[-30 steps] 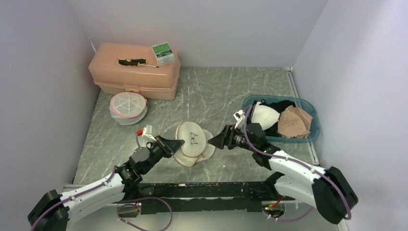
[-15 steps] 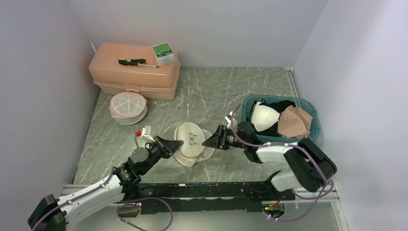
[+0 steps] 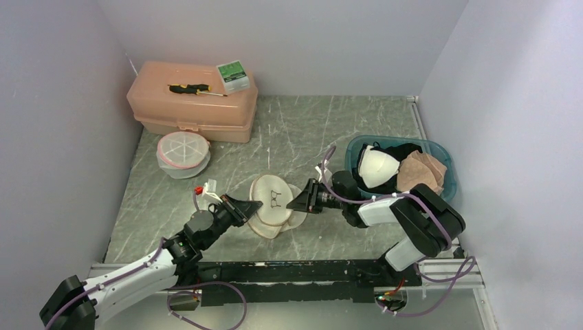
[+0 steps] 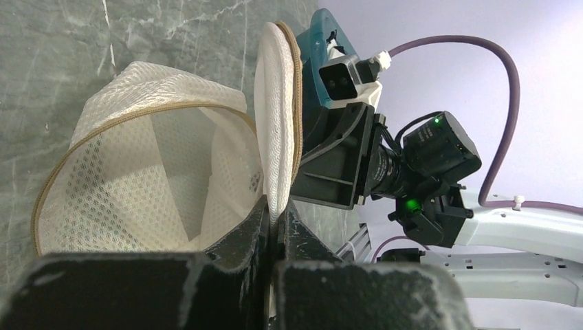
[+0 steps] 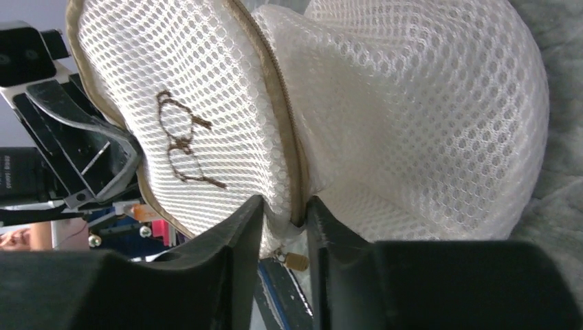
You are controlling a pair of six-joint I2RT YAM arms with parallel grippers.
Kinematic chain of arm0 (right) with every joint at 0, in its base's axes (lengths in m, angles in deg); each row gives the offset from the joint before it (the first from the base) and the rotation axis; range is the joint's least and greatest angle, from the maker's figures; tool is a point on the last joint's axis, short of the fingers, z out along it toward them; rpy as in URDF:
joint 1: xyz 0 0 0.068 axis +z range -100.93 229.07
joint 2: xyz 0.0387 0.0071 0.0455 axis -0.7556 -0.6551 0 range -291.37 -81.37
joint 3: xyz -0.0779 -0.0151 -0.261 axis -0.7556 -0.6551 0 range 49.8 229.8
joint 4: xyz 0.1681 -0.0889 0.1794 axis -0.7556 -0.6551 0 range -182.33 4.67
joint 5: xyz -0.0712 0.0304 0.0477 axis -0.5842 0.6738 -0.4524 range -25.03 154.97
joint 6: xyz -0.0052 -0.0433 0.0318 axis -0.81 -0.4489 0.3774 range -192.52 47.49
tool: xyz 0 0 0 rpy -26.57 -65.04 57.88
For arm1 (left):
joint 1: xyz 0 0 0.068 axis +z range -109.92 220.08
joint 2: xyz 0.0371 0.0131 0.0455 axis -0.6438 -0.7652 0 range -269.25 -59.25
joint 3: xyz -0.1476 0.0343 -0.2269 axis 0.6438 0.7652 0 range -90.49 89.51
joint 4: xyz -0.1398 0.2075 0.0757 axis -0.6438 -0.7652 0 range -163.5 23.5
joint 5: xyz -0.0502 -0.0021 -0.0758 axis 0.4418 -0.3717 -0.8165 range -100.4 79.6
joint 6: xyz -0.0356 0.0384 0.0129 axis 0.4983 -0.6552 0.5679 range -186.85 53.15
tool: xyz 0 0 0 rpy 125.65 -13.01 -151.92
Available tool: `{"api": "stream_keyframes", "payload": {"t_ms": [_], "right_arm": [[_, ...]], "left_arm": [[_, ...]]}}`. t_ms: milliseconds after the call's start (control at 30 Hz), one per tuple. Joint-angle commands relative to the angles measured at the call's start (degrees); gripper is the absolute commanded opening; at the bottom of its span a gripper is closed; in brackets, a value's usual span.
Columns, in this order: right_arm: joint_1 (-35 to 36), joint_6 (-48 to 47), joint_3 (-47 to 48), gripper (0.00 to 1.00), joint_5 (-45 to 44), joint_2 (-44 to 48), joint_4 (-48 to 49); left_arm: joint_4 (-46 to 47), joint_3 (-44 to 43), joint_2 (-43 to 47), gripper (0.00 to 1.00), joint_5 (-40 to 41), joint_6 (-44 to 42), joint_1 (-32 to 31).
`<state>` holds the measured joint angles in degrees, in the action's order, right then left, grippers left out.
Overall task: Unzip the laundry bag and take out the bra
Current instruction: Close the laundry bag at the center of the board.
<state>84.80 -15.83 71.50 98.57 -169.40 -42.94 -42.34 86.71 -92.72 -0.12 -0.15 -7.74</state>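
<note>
- Top external: laundry bag (image 3: 273,206) sits on the desk (image 3: 316,130), between both arms;
- left tool (image 3: 254,204) clamped tight on its mesh flap;
- right tool (image 3: 294,203) pinching the zip seam opposite

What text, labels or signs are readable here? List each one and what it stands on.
No words or numbers can be read.
On the laundry bag: a brown stitched bra outline, a sign without letters.
On the green box atop the pink toolbox: print too small to read.
</note>
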Motion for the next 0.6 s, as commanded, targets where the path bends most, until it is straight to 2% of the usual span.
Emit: {"api": "stream_keyframes", "payload": {"t_ms": [0,100,333,433,567], "right_arm": [[0.4,-0.9,2.2,0.25,-0.3,0.9,2.5],[0.3,-3.6,2.5,0.00,-2.4,4.2,-1.9],[0.4,-15.1,5.7,0.00,-13.5,15.9,-26.2],[0.3,-17.7,6.3,0.00,-18.1,18.9,-32.7],[0.5,-18.1,6.3,0.00,-21.6,20.9,-37.5]], "left_arm": [[0.2,-0.2,1.1,0.03,-1.2,-0.1,0.2],[-4.0,-0.7,2.7,0.03,-1.2,0.4,0.2],[-23.2,-8.0,3.5,0.03,1.7,-2.2,0.2],[-29.7,-11.6,0.4,0.03,2.9,-3.2,0.2],[-33.2,-14.5,-5.5,0.03,3.8,-2.8,0.2]]}}
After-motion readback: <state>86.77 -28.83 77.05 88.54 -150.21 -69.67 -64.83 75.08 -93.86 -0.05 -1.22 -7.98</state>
